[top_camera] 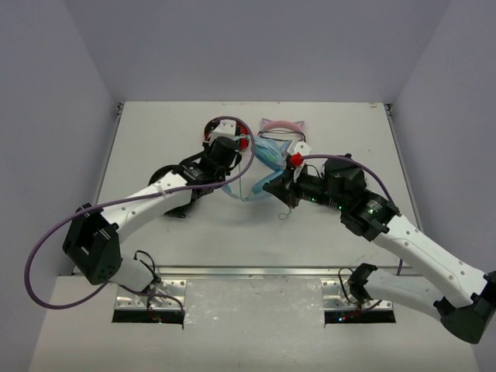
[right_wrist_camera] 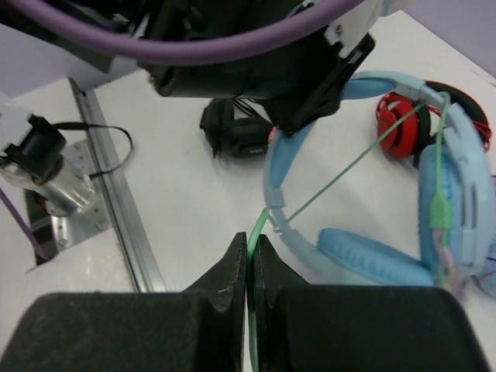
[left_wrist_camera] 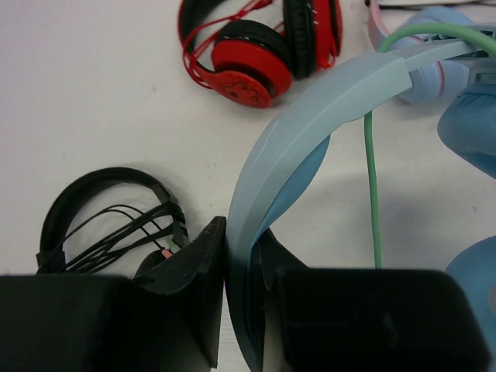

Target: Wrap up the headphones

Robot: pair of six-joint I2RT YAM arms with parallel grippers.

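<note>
The left tool (left_wrist_camera: 239, 242) is clamped on the headband (left_wrist_camera: 310, 116) of the headphones (right_wrist_camera: 465, 163), which hang well above the table; hold that grip steady. The right tool (right_wrist_camera: 249, 252) pinches the green cable (right_wrist_camera: 341, 172). Lead it taut, probably round the headband, clear of the red pair.

Reaching forward and inward with left arm (top_camera: 147, 194) and right arm (top_camera: 411, 236), wrists close — holding left fingers (left_wrist_camera: 194, 267) and right fingers (right_wrist_camera: 229, 283) clamped tight.

Light-blue over-ear headphones (right_wrist_camera: 372, 260), wide headband clamped in my left pincer (left_wrist_camera: 240, 232). Their thin mint-green cable (left_wrist_camera: 372, 194) runs taut into my right pincer (right_wrist_camera: 250, 248).
</note>
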